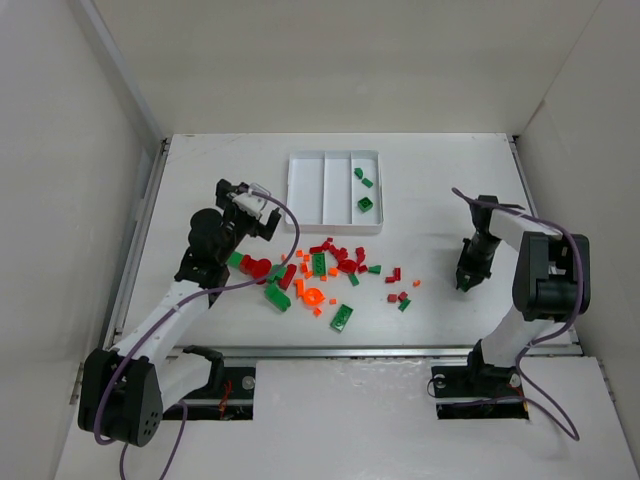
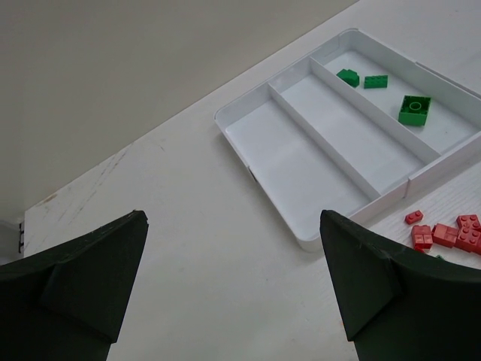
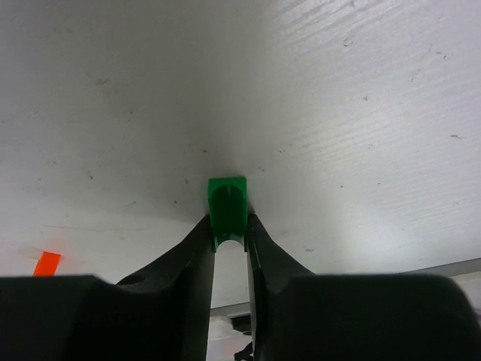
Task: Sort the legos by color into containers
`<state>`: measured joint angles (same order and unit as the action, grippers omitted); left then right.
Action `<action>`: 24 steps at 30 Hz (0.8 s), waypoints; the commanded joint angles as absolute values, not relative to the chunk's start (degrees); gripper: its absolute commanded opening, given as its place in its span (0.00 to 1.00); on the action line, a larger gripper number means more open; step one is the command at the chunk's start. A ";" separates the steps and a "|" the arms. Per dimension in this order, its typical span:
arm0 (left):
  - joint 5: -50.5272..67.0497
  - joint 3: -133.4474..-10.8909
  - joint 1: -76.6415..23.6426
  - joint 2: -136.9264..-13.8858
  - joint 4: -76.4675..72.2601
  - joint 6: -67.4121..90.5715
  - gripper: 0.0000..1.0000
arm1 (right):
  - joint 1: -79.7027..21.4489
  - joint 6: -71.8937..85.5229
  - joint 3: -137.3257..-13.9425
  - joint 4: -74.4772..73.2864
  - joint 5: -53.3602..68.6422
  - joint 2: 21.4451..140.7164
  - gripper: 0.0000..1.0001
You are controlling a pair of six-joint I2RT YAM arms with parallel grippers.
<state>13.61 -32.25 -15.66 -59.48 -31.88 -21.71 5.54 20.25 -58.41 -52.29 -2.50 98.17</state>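
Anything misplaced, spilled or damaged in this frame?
Nothing stands out. The tray sits flat, its right compartment holds only green legos, the unsorted legos lie loose on the table, and the right gripper pinches one green brick.

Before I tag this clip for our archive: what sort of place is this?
Probably a robot lab test cell: bare white panels box in a white table, two arms are bolted at its near edge, and a tray and toy bricks lie on it.

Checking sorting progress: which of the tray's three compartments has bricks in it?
The right compartment, holding three green bricks; the middle compartment and left compartment hold nothing.
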 commanded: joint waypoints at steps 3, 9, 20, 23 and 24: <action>15.73 -32.08 -14.60 -58.10 -30.42 -26.53 0.92 | 2.74 17.75 -61.60 -48.08 -0.44 98.79 0.00; 17.75 -33.22 -14.59 -58.10 -22.15 -33.13 1.00 | -9.12 15.82 -77.40 -48.69 0.08 99.49 0.00; 20.30 -37.35 -14.06 -59.68 -15.04 -31.03 1.00 | -24.70 15.11 -114.59 -49.92 0.70 123.83 0.15; 18.99 -37.88 -14.06 -59.68 -13.89 -31.03 1.00 | -24.70 16.17 -118.56 -49.92 0.70 126.04 0.26; 18.98 -37.88 -14.06 -59.68 -13.89 -31.03 1.00 | -24.70 16.17 -119.35 -49.92 0.70 126.82 0.32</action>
<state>18.59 -34.89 -14.24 -60.20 -14.70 -31.07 -25.93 15.40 -114.98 -48.29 1.15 127.11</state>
